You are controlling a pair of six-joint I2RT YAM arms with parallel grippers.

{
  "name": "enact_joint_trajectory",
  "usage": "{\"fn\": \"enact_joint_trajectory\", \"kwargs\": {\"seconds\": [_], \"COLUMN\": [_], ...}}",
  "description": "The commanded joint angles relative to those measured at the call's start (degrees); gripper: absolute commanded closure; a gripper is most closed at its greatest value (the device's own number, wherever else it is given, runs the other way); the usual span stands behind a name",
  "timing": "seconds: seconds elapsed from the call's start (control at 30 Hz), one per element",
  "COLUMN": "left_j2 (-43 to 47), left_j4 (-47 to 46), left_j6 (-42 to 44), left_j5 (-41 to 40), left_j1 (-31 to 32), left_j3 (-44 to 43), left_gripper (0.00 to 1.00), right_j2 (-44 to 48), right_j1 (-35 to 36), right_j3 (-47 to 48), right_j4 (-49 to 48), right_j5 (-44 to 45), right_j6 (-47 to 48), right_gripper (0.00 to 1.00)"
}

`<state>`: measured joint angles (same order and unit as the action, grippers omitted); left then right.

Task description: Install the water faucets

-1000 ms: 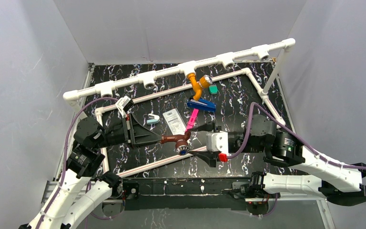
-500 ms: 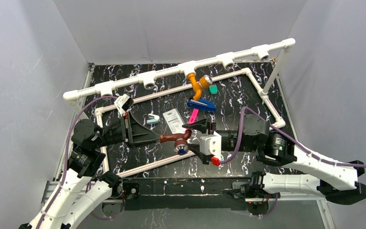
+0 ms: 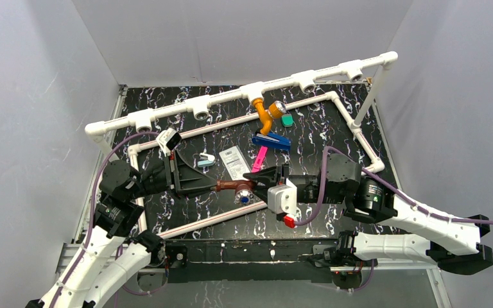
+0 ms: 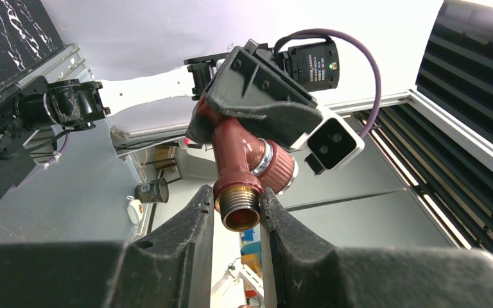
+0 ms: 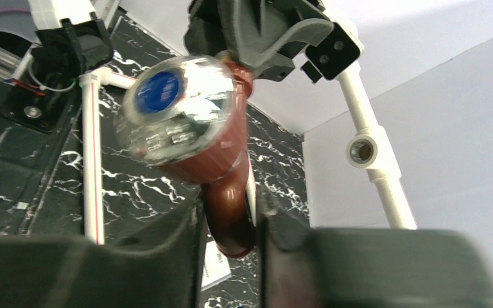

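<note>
Faucet (image 3: pixel 230 187), dark brown, clamped both ends: left claw (image 4: pixel 236 202) on threads, right claw (image 5: pixel 228 221) on spout.

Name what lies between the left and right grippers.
The dark brown plastic faucet, clamped by left gripper and right gripper at opposite ends; the top external view shows it.

Items I logged before me: one black tabletop (image 3: pixel 314 135), veined white. Lying on it were a white pipe frame (image 3: pixel 200 224) flat along its edges, a blue stapler (image 3: pixel 271 142), a pink strip (image 3: pixel 260 155) just beside the stapler, a white printed card (image 3: pixel 234 163), a small pale teal clip (image 3: pixel 206 160), and a small green piece (image 3: pixel 287 120) farther back.
</note>
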<state>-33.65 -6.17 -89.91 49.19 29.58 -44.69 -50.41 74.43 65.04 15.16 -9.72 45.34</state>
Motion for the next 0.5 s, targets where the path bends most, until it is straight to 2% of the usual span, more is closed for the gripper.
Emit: {"fn": "enact_joint_trajectory", "kwargs": {"seconds": [0.0,0.03,0.2,0.23,0.3,0.37,0.47], "left_j2": [0.2,0.3,0.2,0.3,0.2,-0.1,-0.8], "left_j4": [-2.0,-2.1,-2.3,-1.9,0.0,3.5,14.0], "left_j6": [0.3,0.3,0.5,0.9,2.6,5.8,13.7], "left_j5": [1.4,1.4,1.2,1.1,0.8,0.6,-0.6], "left_j1": [0.3,0.3,0.3,0.3,0.3,0.3,0.3], "left_j3": [0.0,0.0,0.1,-0.1,-0.8,-2.1,-5.6], "left_gripper": [1.00,1.00,1.00,0.93,0.67,0.47,0.32], "right_j2": [-0.4,-0.5,-0.7,-0.7,-0.6,-0.5,-0.4], "right_j1": [0.3,0.3,0.4,0.3,0.4,0.4,0.4], "right_j3": [1.7,1.8,1.9,1.9,1.8,2.3,3.3], "right_j4": [-2.7,-2.6,-1.8,-1.8,-1.8,-1.5,0.1], "right_j5": [-0.4,-0.4,-0.8,-0.8,-0.6,-0.4,-0.3], "right_j6": [0.4,0.4,-0.2,-0.5,-1.4,-2.8,-5.1], "right_gripper": [0.90,0.99,0.99,0.99,0.99,0.99,0.99]}}
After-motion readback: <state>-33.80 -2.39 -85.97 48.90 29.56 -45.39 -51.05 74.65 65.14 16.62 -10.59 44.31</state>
